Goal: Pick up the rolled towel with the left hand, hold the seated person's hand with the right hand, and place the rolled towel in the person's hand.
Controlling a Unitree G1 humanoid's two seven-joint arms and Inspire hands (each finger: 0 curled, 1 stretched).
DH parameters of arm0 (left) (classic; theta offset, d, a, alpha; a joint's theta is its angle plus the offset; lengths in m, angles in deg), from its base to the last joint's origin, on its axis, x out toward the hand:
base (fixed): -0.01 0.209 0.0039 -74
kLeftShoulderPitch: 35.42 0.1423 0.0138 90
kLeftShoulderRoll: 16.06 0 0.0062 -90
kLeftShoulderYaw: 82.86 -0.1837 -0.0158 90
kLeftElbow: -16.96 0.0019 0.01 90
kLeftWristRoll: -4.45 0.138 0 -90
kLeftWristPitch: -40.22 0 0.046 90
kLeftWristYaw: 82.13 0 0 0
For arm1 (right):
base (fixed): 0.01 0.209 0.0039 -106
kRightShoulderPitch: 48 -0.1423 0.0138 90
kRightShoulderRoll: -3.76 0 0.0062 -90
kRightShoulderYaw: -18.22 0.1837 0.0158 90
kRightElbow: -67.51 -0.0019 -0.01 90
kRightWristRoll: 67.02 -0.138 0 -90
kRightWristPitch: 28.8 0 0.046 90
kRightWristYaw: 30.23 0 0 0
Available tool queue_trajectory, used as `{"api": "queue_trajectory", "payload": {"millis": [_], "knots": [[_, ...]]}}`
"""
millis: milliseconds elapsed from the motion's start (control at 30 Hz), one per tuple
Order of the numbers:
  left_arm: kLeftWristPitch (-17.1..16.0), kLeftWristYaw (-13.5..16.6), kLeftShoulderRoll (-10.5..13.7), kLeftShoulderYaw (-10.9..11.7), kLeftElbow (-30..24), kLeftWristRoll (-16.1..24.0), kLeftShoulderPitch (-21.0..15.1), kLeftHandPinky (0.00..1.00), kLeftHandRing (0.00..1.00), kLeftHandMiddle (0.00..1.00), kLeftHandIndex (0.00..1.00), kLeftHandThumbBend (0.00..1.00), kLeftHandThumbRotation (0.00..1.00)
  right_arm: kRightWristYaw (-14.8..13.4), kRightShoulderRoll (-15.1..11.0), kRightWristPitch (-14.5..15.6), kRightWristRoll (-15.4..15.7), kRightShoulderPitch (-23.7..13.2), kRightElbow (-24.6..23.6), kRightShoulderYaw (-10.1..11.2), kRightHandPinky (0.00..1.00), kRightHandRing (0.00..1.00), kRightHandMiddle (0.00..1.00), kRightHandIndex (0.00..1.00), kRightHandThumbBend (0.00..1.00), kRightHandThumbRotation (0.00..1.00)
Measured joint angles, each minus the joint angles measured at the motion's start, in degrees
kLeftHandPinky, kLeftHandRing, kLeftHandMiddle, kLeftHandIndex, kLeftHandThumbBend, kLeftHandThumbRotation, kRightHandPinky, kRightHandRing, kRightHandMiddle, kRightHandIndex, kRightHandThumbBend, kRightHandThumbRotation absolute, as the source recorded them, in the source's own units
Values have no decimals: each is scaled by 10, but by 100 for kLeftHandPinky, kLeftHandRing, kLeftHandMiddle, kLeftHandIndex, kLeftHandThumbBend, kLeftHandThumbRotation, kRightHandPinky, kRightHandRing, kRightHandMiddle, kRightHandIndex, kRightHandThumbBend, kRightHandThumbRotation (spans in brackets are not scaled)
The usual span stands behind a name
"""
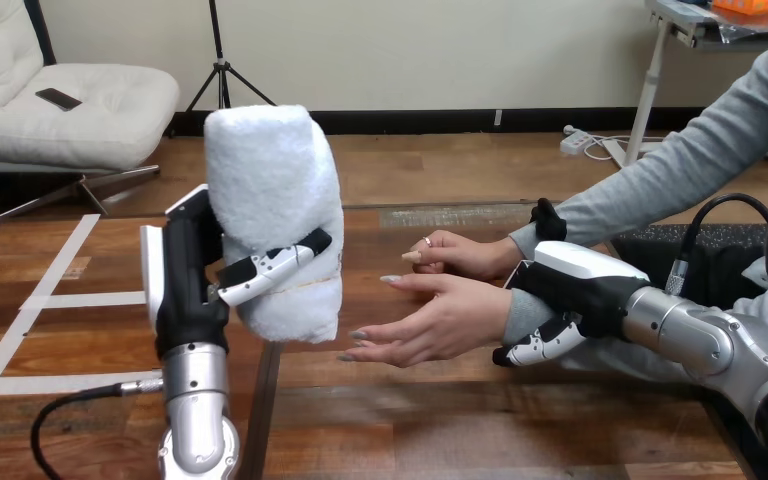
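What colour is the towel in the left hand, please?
White, with no pattern; the head view shows the towel upright in the left hand.

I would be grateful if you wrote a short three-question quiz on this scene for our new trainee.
1. True or false: the left hand grips the rolled towel upright above the table.
2. Choose one: the right hand is curled round the person's A) wrist B) elbow C) fingertips.
3. Short answer: does the towel lie in the person's open hand yet?
Key: 1 true; 2 A; 3 no, the left hand holds it.
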Motion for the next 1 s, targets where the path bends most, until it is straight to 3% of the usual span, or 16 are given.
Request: {"api": "queue_trajectory", "payload": {"millis": [400, 1000], "knots": [[-1, 0, 0, 0, 33, -1, -28, 31, 34, 39, 41, 55, 0, 1, 0, -2, 0, 0, 0, 0, 14, 19, 24, 24, 50, 24], [-8, 6, 1, -6, 38, 1, -55, 31, 34, 39, 40, 55, 0, 2, -7, -22, -6, 4, -2, 7, 13, 17, 23, 23, 50, 21]]}}
